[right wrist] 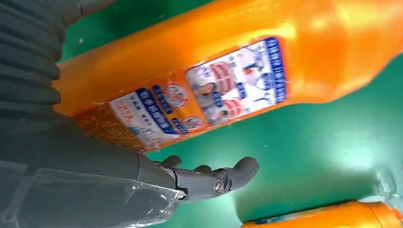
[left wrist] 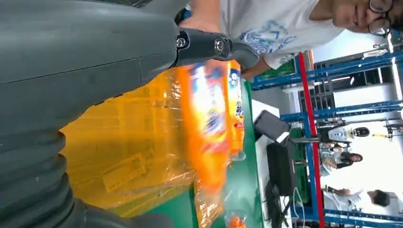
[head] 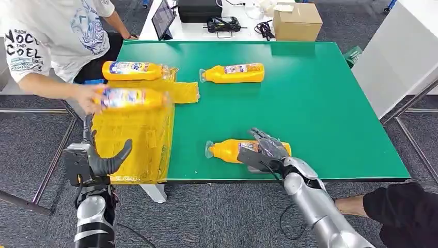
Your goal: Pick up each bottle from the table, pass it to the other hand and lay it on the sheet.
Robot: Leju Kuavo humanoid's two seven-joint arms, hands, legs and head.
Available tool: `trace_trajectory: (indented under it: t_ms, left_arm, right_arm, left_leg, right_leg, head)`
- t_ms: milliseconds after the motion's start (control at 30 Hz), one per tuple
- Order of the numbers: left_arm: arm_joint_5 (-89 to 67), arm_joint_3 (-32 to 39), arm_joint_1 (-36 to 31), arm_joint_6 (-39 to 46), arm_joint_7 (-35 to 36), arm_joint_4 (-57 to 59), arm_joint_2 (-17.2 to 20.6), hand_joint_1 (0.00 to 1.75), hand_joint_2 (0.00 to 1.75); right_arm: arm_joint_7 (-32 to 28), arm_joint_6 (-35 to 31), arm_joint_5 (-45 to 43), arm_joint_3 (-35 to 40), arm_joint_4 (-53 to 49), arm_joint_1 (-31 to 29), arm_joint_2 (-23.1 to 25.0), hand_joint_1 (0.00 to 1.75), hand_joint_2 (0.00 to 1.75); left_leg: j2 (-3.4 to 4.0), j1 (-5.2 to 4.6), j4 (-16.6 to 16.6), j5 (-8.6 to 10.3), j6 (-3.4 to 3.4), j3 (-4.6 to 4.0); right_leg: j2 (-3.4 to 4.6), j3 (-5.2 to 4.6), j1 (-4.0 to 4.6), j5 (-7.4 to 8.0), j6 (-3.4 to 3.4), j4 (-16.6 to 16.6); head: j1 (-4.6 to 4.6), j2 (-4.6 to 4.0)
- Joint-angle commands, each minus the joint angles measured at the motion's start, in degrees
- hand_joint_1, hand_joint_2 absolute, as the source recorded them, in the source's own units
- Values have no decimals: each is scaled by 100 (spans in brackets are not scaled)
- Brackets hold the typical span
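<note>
Near the front edge of the green table (head: 320, 103), an orange bottle (head: 224, 150) lies on its side. My right hand (head: 266, 149) reaches over its labelled end, fingers spread on top. In the right wrist view the thumb (right wrist: 214, 179) stands clear of that bottle (right wrist: 228, 80). My left hand (head: 98, 161) hangs open and empty at the front left, beside the yellow sheet (head: 134, 139). One bottle (head: 135, 70) lies at the sheet's far end. A person's hand (head: 88, 97) holds a blurred bottle (head: 131, 98) over the sheet. Another bottle (head: 235, 73) lies on the bare green.
The person in a white shirt (head: 57, 31) sits at the table's far left. Someone else's leg in dark trousers is low at the front right. A cardboard box (head: 297, 20) and electronics stand on the white table behind. The sheet drapes over the table's left edge.
</note>
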Motion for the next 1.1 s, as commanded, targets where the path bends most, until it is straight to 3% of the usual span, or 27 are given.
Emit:
trace_trajectory:
  t_ms: [33,367,733,967,1100]
  left_arm:
    - [-22,-114,38,-37,21,326,-64,0,175]
    - [-21,-126,-8,-94,52,507,-70,0,175]
    - [39,-167,-12,-134,96,672,-70,0,175]
    - [66,-185,-20,-177,97,701,-70,0,175]
    - [84,-274,-65,-206,94,853,-70,0,175]
  right_arm:
    - [97,129,-97,524,250,-77,-369,0,175]
    - [191,640,-262,1063,136,-518,-990,0,175]
    - [256,894,-549,1559,149,-757,-1358,0,175]
    - [282,1005,-610,1809,317,-880,-1321,0,175]
    - [277,918,-674,2118,821,-999,-979,0,175]
  left_leg:
    - [2,3,-8,-12,-7,39]
    - [0,0,-3,-7,-5,30]
    - [7,-1,-3,-12,-8,38]
    - [10,0,-3,-12,-6,35]
    - [18,2,-2,-12,-7,34]
  right_leg:
    - [0,41,4,-10,-12,-12]
    - [-1,31,1,-7,-8,-6]
    - [4,37,1,-10,-11,-4]
    - [7,34,3,-7,-9,-6]
    - [16,32,4,-4,-10,-6]
  head:
    - [-2,0]
    - [-2,0]
    - [-4,0]
    - [-2,0]
    - [-4,0]
